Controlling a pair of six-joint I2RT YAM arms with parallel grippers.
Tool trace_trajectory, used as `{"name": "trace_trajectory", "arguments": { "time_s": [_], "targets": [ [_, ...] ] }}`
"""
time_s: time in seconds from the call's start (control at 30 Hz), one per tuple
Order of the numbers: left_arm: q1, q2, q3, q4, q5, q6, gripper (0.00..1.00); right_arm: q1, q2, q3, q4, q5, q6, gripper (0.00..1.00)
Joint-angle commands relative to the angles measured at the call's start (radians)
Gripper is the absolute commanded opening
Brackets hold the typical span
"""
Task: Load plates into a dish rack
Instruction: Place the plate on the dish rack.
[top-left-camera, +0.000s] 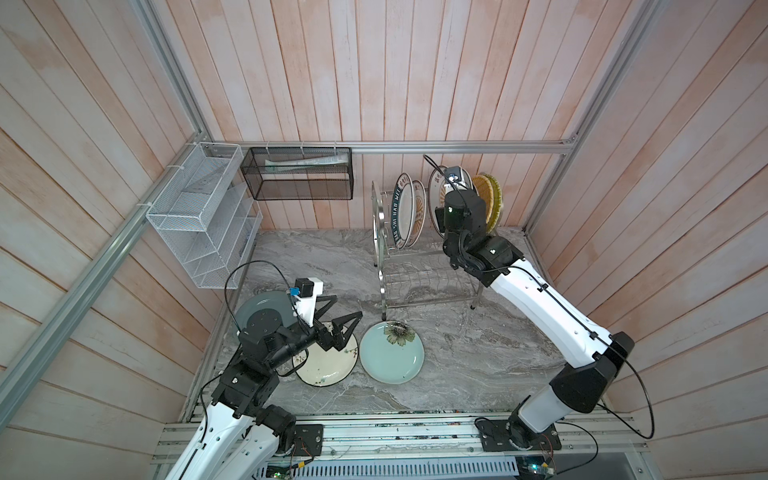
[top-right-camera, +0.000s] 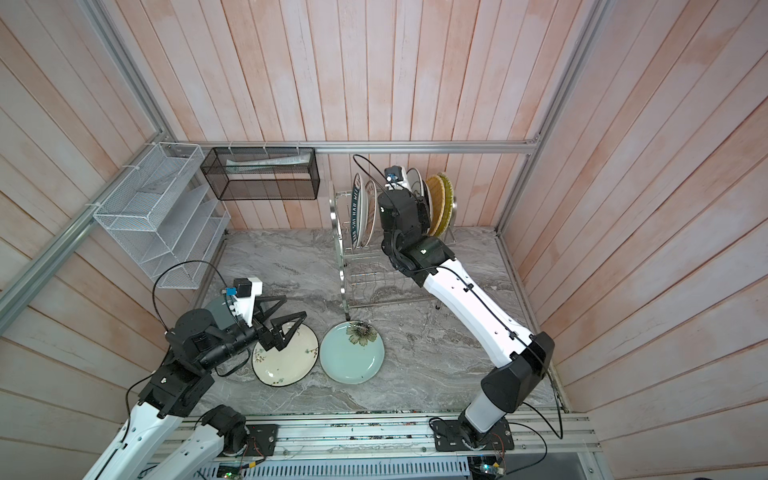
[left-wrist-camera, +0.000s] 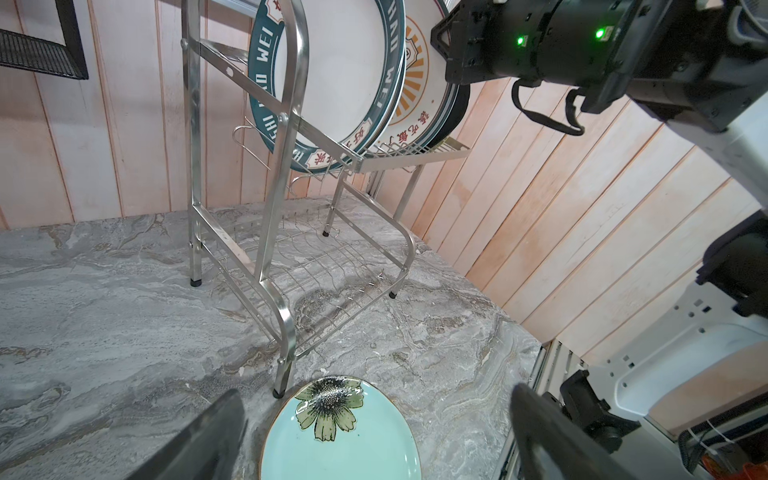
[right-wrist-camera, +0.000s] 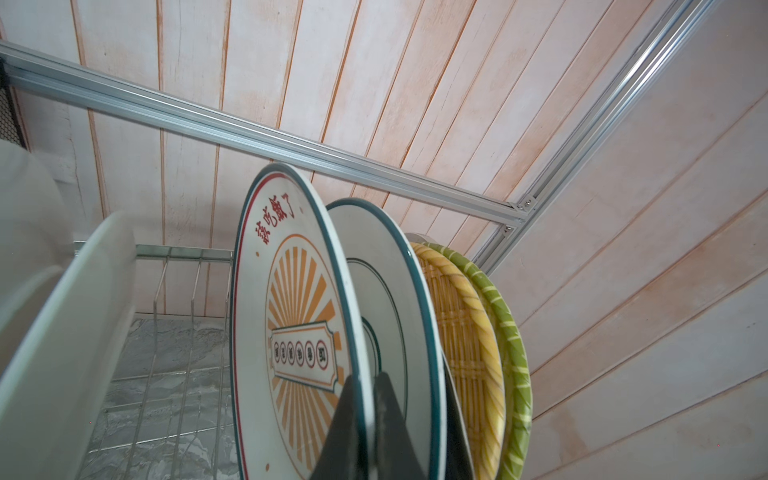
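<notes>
Nearest, at the table's near-left part, the left gripper (top-left-camera: 348, 305) hangs over the far rim of a round cream plate with small floral sprigs (top-left-camera: 328, 368). Its jaws are spread wide and hold nothing. Whether they touch that plate cannot be told. In the left wrist view both fingers are cut off at the frame.

Just beside the cream plate, towards the middle of the grey marble table (top-left-camera: 478, 353), lies a round pale blue plate with a dark painted flower (top-left-camera: 390, 359). Its far rim is just beside a foot of the rack. A round grey-blue plate (top-left-camera: 266, 300) lies at the table's left edge, mostly hidden under the left arm.

Along the far edge, towards the far-right corner, stands the shiny two-tier steel wire dish rack (top-left-camera: 424, 286). Its lower tier is bare and its upper tier holds plates on edge.

There the right gripper (right-wrist-camera: 368, 376) is clamped on the rim of a white plate with an orange sunburst (right-wrist-camera: 299, 316), standing upright in the upper tier. In both top views the wrist hides its fingers.

Behind that plate stand a white plate with a teal rim (right-wrist-camera: 386, 291), a woven yellow plate (right-wrist-camera: 461, 332) and a woven green one (right-wrist-camera: 509, 324). A dark sliver between the white and yellow plates is too thin to identify.

At the rack's left end stands a white plate with a lettered teal rim (top-left-camera: 400, 208).
</notes>
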Motion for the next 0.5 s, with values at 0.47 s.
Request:
{"name": "trace_trajectory", "arguments": {
  "time_s": [0.47],
  "targets": [
    [0.037, 0.015, -0.015, 0.032, 0.057, -0.004, 1.0, 0.001, 0.002, 0.042, -0.143, -0.012, 0.153, 0.0]
  ]
}}
